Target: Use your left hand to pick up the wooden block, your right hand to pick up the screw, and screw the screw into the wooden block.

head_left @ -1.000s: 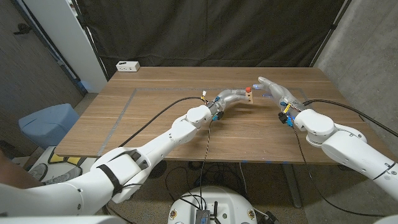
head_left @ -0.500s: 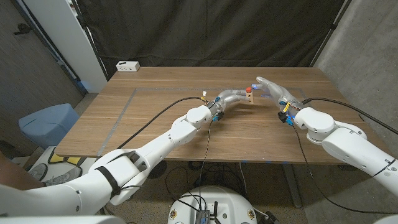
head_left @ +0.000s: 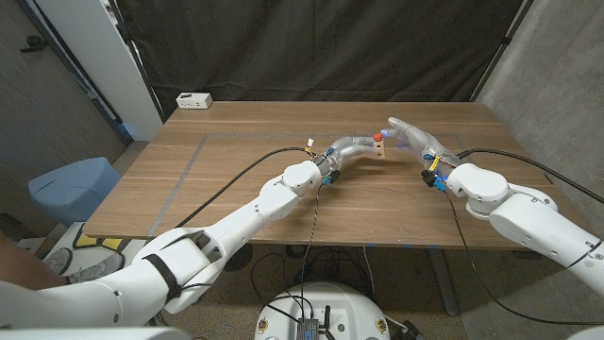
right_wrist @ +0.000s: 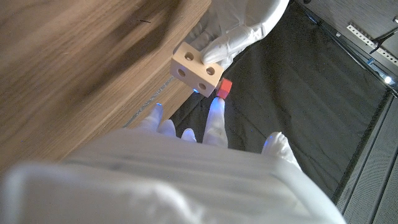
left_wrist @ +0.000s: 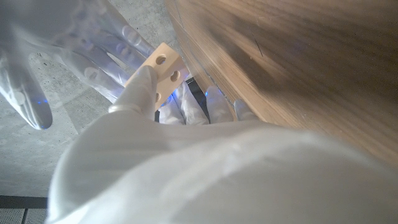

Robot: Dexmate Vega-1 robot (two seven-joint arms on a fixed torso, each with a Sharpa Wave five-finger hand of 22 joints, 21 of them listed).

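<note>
Head view is showing the left hand (head_left: 354, 146) gripping the pale square wooden block with round holes (head_left: 377, 149) above the table's (head_left: 236, 179) far middle. A red-headed screw (head_left: 377, 138) is sitting on the block's top, seemingly already entered. The right hand (head_left: 420, 140) is hovering beside it, fingers spread, holding nothing. Remaining, I judge: tightening or finishing.
</note>
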